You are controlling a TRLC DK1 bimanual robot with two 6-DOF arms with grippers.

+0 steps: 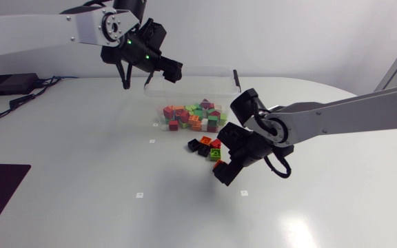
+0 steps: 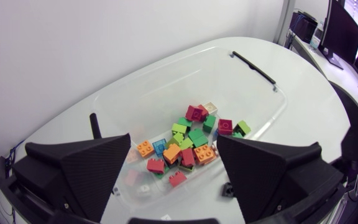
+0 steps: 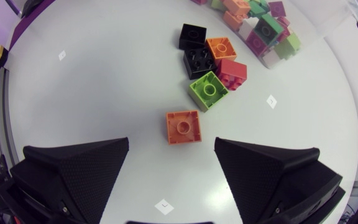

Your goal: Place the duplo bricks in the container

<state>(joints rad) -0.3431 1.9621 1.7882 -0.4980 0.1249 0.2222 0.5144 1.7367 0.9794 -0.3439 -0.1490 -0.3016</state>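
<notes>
The left claw (image 1: 163, 69) hangs open and empty above the clear container (image 1: 222, 77), in which many bricks (image 1: 193, 116) lie. Beside the container a few loose bricks (image 1: 204, 146) lie on the surface (image 1: 81, 172). The right claw (image 1: 226, 172), also open and empty, hovers over an orange brick (image 3: 183, 126).

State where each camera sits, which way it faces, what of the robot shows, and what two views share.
Head view: fixed above the table, looking down; left arm and right arm, left hand by the container, right hand low.
Left wrist view: on the left arm's last link, facing down into the container; its open fingers at the lower edge.
Right wrist view: on the right arm's last link, facing down at the table; an orange brick just ahead of its open fingers.
Shared: head and right wrist views show that orange brick.
</notes>
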